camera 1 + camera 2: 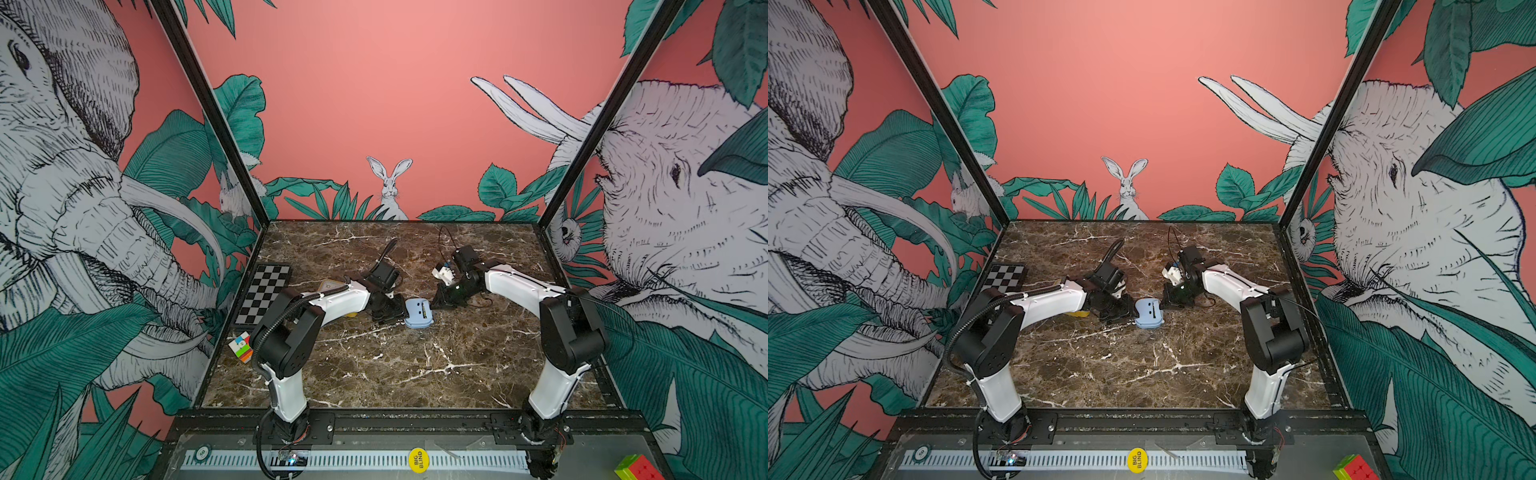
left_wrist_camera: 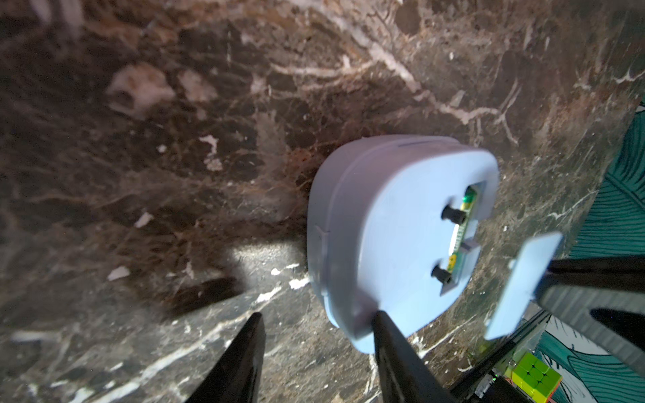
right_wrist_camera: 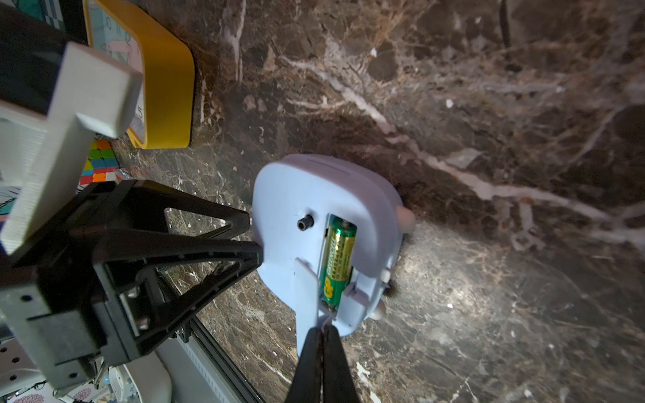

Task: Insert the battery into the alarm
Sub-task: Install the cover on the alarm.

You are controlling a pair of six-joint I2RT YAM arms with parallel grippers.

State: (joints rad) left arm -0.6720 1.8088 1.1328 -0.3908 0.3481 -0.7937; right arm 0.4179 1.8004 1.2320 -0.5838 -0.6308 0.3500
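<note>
The light blue alarm (image 1: pixel 419 312) (image 1: pixel 1149 312) lies face down on the marble table between both arms. A green battery (image 3: pixel 336 261) sits in its open back compartment; only a sliver of the battery (image 2: pixel 461 226) shows in the left wrist view. My right gripper (image 3: pixel 323 331) (image 1: pixel 434 305) is shut on the edge of the thin blue battery cover (image 3: pixel 305 296) (image 2: pixel 523 282), held just beside the compartment. My left gripper (image 2: pixel 317 315) (image 1: pixel 399 309) (image 3: pixel 252 233) stands open at the alarm's opposite side, one fingertip (image 2: pixel 380 315) against its rim.
A yellow clock (image 3: pixel 167 80) lies under the left arm. A chessboard (image 1: pixel 264 293) and a colour cube (image 1: pixel 241 348) sit at the table's left edge. Another cube (image 1: pixel 636 467) and a yellow disc (image 1: pixel 418 459) rest on the front rail.
</note>
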